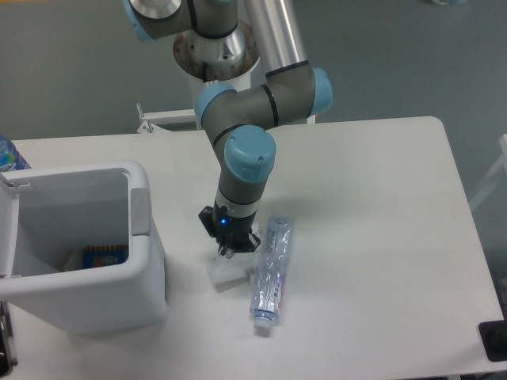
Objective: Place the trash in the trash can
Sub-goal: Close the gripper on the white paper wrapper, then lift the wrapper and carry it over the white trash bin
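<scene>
Here the gripper (230,248) stands low over the small flat whitish packet (230,270) on the desk (372,206); whether its fingers are grasping it I cannot tell. Just right lies the crushed plastic bottle (268,271), cap nearest. Both look light; the thin packet likely needs an edge pinch, the bottle a mid-body squeeze. The trash can (83,261) stands left.
</scene>
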